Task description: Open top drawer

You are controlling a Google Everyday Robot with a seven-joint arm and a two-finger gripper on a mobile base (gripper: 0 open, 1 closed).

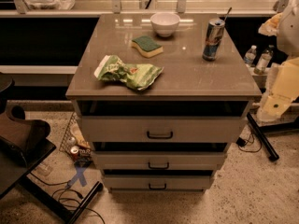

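Top drawer (161,125) just under the table's (196,76) front edge, black bar handle (159,135) centred, pale gripper (272,110) off the front right corner, apart from the drawer, open or closed I cannot tell, crumpled green chip bag (128,72) near the front left corner, white bowl (164,24) by the back edge

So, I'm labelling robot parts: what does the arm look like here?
At the right edge: a rounded white arm segment above a blocky cream-yellow piece, apparently the gripper, beside the cabinet. No cables visible on them.
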